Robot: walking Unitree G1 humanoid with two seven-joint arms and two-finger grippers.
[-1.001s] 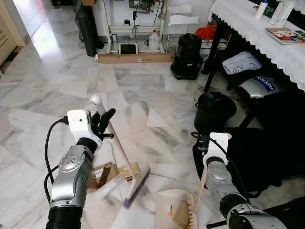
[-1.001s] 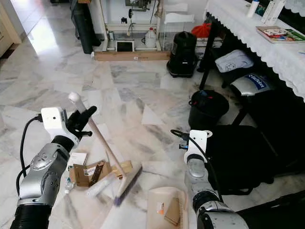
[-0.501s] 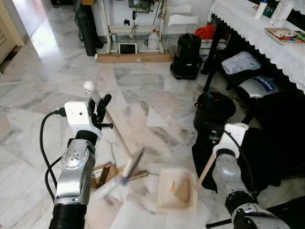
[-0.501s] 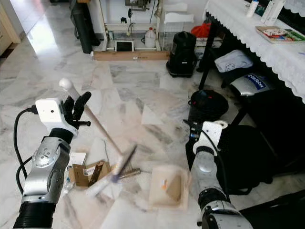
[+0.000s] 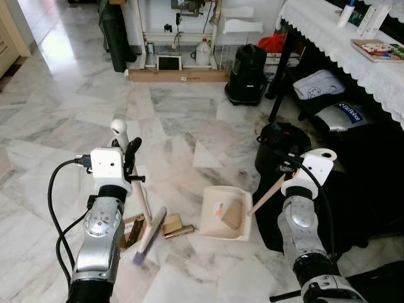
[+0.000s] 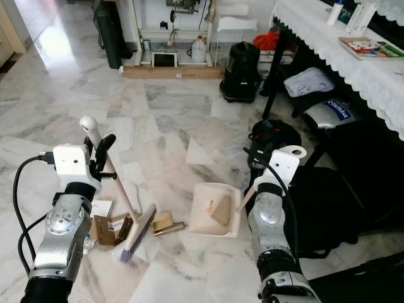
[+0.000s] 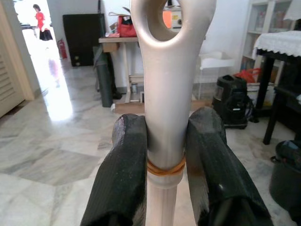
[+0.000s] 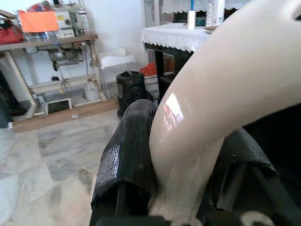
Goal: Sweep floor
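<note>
Marble floor (image 5: 189, 126), grey-veined and glossy, runs open ahead of me toward a workbench (image 5: 183, 19) at the far wall; on my right a lace-covered counter (image 5: 353, 50) with dark bags beneath it closes that side off. In the left eye view my left gripper (image 5: 126, 148) has the broom (image 5: 142, 208) by its upper shaft; its long axis slants from the rounded grip end near the gripper down to the bristle head, which points toward me, beside cardboard scraps (image 5: 151, 226). My right gripper (image 5: 291, 169) holds the dustpan (image 5: 224, 211) by its handle, the pan just right of the scraps, mouth toward them, a brown scrap inside.

The right eye view gives the same layout, the broom (image 6: 123, 202) head touching the floor left of the dustpan (image 6: 214, 214).

In the left wrist view both fingers (image 7: 124, 179) are clamped against the broom's cream shaft.

In the right wrist view the fingers (image 8: 127, 146) grip the cream handle on both sides.
</note>
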